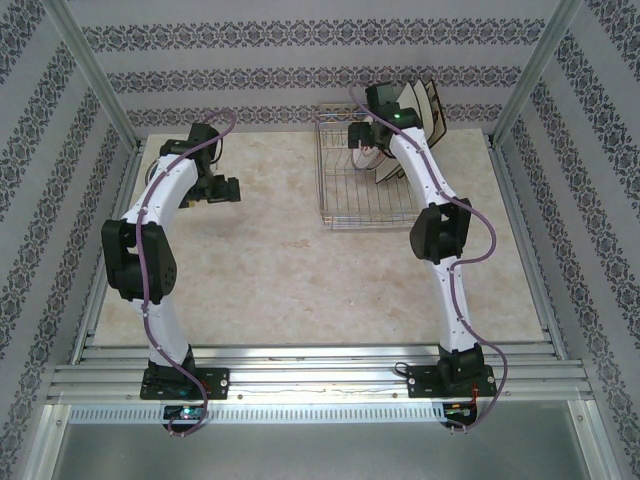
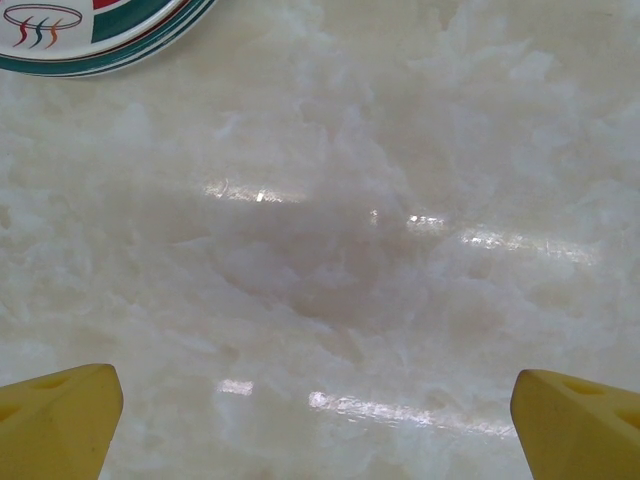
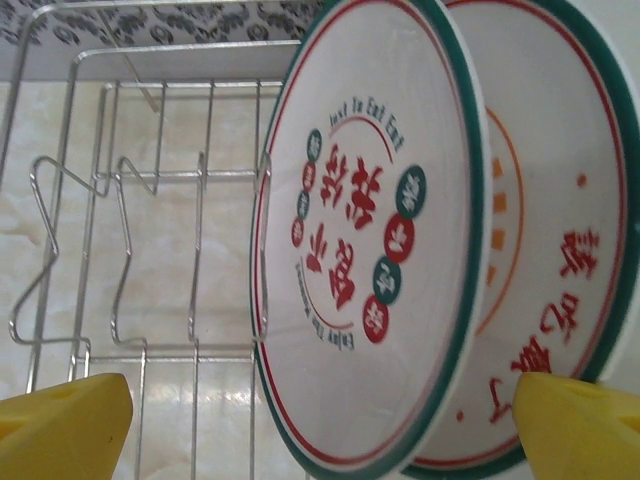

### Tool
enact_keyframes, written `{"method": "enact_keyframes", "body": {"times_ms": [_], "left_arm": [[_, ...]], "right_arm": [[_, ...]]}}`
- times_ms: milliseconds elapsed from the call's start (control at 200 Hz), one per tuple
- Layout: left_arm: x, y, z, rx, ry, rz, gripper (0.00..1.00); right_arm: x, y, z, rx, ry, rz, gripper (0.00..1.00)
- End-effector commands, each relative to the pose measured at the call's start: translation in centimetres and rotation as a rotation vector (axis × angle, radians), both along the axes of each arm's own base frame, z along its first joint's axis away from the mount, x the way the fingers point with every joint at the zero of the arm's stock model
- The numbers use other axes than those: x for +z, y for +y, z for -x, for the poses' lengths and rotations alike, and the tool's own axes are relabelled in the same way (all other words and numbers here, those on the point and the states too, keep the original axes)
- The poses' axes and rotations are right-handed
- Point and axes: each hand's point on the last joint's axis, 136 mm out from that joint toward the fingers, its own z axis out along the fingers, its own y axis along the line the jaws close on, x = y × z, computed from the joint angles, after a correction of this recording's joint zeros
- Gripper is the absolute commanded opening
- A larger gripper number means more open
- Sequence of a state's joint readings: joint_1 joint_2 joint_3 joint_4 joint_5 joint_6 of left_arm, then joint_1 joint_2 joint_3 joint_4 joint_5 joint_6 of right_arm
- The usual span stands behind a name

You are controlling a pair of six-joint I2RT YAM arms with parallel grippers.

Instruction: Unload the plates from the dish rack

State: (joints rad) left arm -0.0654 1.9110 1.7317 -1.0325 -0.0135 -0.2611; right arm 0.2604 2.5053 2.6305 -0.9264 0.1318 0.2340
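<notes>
Ahead of the right gripper (image 3: pixel 320 428), whose jaws are wide open, a round plate (image 3: pixel 370 250) stands on its edge in the dish rack (image 3: pixel 130 190). A second plate (image 3: pixel 560 220) stands just behind it. The left gripper (image 2: pixel 320 425) also has its jaws spread wide, low over the table (image 2: pixel 350 250), near a flat plate (image 2: pixel 90 40).

Two plates (image 3: pixel 370 250) stand on edge in the rack (image 3: pixel 180 48), straight ahead of the right end effector (image 3: pixel 320 430), with the dividers (image 3: pixel 200 250) to their left. Another plate (image 2: pixel 90 30) lies on the surface (image 2: pixel 350 250), ahead-left of the left end effector (image 2: pixel 320 420).
</notes>
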Motion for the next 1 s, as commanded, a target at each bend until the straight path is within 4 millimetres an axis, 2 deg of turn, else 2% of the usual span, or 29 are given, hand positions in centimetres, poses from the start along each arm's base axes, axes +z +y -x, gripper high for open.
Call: {"method": "enact_keyframes", "body": {"times_ms": [0,245,510,550,630,994], "left_arm": [[0.9,0.4,0.6,-0.013,-0.013,-0.043,1.0],[1.2,0.6,0.7,-0.011,-0.016,-0.05,1.0],[1.5,0.7,0.5,-0.014,-0.026,-0.06,1.0],[1.5,0.7,0.5,-0.016,-0.026,-0.063,1.0],[1.5,0.8,0.4,-0.015,-0.025,-0.067,1.0],[1.1,1.1,0.7,-0.011,-0.011,-0.081,1.0]], "right_arm": [[-0.2,2.0,-1.4,0.019,-0.051,-0.045,0.98],[-0.1,3.3,-2.8,0.033,-0.094,-0.102,0.96],[-0.4,3.4,-3.5,0.005,-0.114,-0.132,0.81],[-0.6,3.3,-3.4,-0.001,-0.108,-0.132,0.78],[-0.5,3.3,-3.1,-0.003,-0.099,-0.129,0.66],[-0.3,2.9,-2.8,-0.015,-0.093,-0.107,0.36]]}}
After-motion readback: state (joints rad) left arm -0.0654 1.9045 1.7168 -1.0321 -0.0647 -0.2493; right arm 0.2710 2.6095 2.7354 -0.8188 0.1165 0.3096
